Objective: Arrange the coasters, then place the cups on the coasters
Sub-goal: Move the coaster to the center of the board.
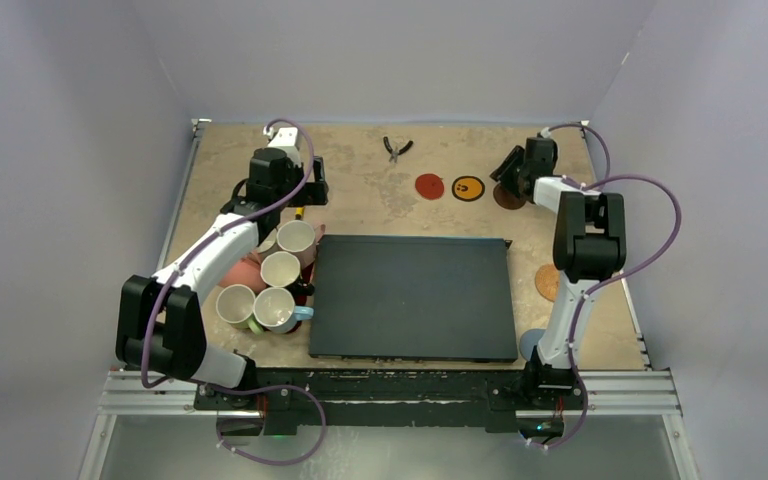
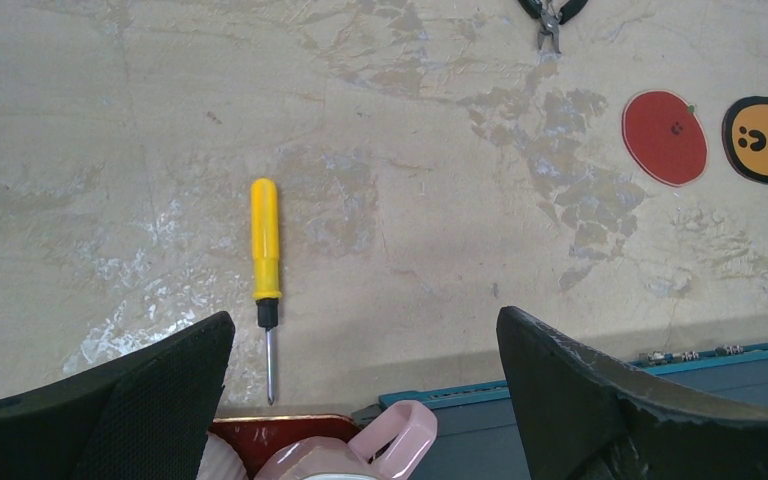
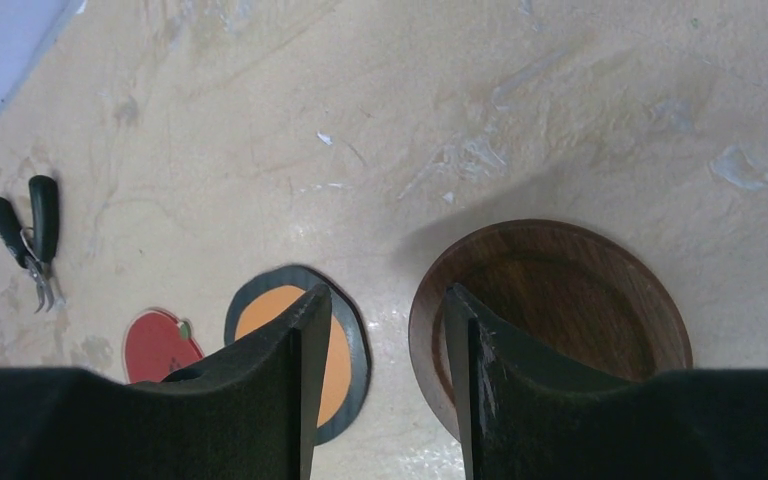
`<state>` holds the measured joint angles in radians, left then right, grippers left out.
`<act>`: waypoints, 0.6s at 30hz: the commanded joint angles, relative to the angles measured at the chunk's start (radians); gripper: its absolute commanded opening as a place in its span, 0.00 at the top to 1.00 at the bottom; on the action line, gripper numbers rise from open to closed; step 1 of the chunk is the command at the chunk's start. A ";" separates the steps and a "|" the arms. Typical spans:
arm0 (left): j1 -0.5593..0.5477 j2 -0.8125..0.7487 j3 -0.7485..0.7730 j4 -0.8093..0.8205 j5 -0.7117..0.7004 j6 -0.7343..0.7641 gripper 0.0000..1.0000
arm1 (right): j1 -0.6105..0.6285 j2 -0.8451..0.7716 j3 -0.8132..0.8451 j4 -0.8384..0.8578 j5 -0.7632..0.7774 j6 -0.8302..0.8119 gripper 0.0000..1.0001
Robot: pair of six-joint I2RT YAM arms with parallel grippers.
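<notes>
— Two tools to log. What of the left tool [image 2: 365, 320]?

— Jaws spread wide, nothing between them. It hangs above the desk [image 1: 360, 190] at the far end of the cups [image 1: 280, 268], which are bunched together left of the black mat [image 1: 415, 297]. A pink cup [image 2: 380, 450] and a corner of the red tray [image 2: 260, 432] show just below it. A yellow screwdriver [image 2: 265, 250] lies on the desk just beyond the tray.

— And the right tool [image 3: 385, 292]?

— Jaws roughly half apart, gripping nothing that I can see. It sits low at the far right, astride the rim of the dark brown coaster [image 3: 560, 300] on the side facing the yellow coaster [image 1: 468, 187]. Contact I cannot confirm.

— The other coasters?

— The red coaster [image 1: 429, 185] and the yellow one lie side by side, just left of the dark brown one, in a row beyond the mat. The brown wood coaster [image 1: 546, 282] lies off the mat's right edge, partly behind the right arm. The grey-blue coaster [image 1: 528, 343] lies nearer that arm's base.

— Any cup on a coaster?

— None. Pliers [image 1: 396, 148] rest near the far edge.
</notes>
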<state>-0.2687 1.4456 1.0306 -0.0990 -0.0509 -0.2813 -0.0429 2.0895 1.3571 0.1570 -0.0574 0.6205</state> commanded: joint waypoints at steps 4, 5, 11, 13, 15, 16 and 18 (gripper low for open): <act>-0.003 0.009 0.042 0.009 0.010 -0.013 0.02 | 0.015 0.089 0.015 -0.079 -0.033 0.024 0.51; -0.003 0.009 0.043 0.008 0.010 -0.013 0.02 | 0.016 0.097 0.022 -0.078 -0.036 0.026 0.51; -0.004 0.010 0.044 0.006 0.006 -0.012 0.02 | 0.016 0.115 0.044 -0.086 -0.023 0.033 0.51; -0.003 0.012 0.043 0.006 0.006 -0.012 0.02 | 0.016 0.119 0.046 -0.089 -0.018 0.032 0.51; -0.003 0.012 0.045 0.006 0.006 -0.012 0.02 | 0.016 0.116 0.045 -0.089 -0.016 0.031 0.51; -0.003 0.013 0.044 0.007 0.005 -0.012 0.02 | 0.017 0.117 0.045 -0.090 -0.016 0.030 0.51; -0.003 0.014 0.043 0.005 0.006 -0.011 0.02 | 0.016 0.115 0.044 -0.093 -0.015 0.030 0.51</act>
<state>-0.2687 1.4551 1.0306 -0.0994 -0.0509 -0.2813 -0.0372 2.1429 1.4143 0.1886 -0.0853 0.6529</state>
